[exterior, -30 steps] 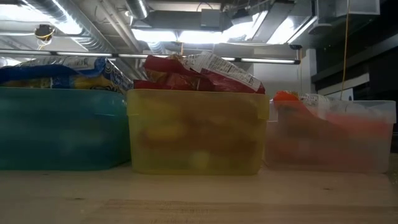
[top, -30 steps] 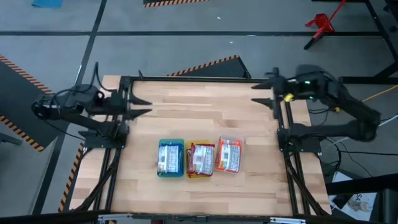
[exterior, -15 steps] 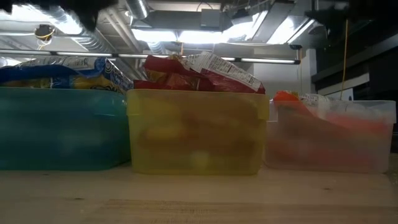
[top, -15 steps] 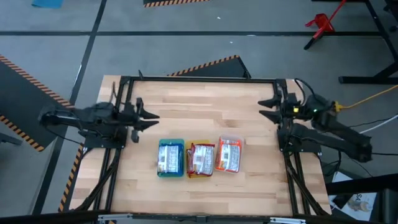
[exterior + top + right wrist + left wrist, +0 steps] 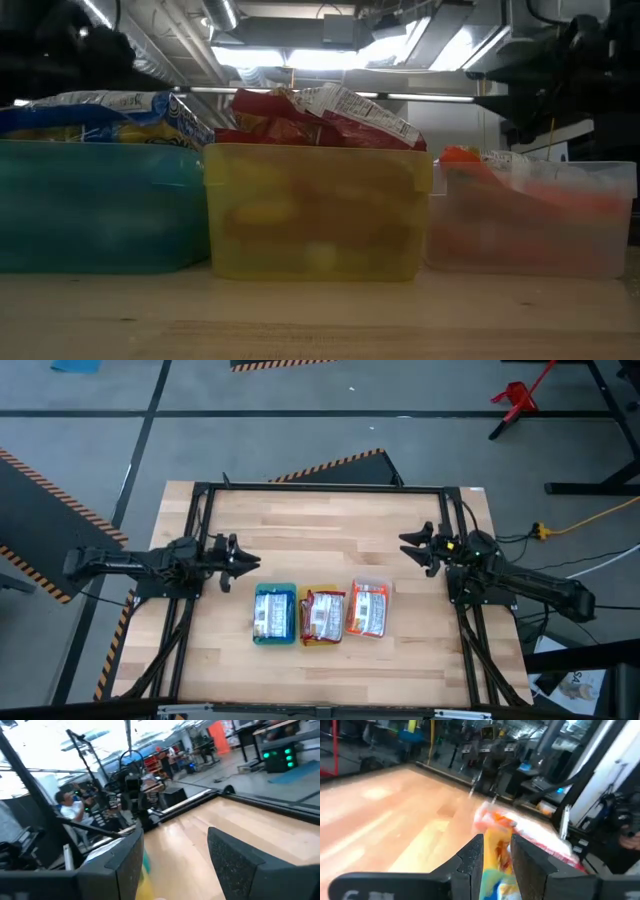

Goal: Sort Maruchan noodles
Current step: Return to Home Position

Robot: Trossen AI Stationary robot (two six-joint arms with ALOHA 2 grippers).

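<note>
Three trays stand side by side on the wooden table, toward its near edge. The green tray (image 5: 262, 639) holds blue-and-white Maruchan noodles (image 5: 272, 610). The yellow tray (image 5: 315, 210) holds dark red packets (image 5: 320, 115). The clear tray (image 5: 530, 220) holds orange packets (image 5: 368, 608). My left gripper (image 5: 247, 559) hangs low, just left of and beyond the green tray, pointing level toward the trays, with a narrow empty gap between its fingers (image 5: 496, 840). My right gripper (image 5: 408, 550) hangs low, right of and beyond the clear tray, half open and empty (image 5: 175, 832).
Black frame rails run along the table's left side (image 5: 186, 610), its right side (image 5: 466, 610) and its far edge (image 5: 320, 487). Bare wood (image 5: 330, 530) lies between the two grippers, beyond the trays. A person (image 5: 67, 802) sits in the room behind the table.
Both arms have sunk from high above the table's far corners to low over it, moving toward the near edge and rolling at the wrist. They now show as dark shapes at the top of the low view. The trays and packets have not moved.
</note>
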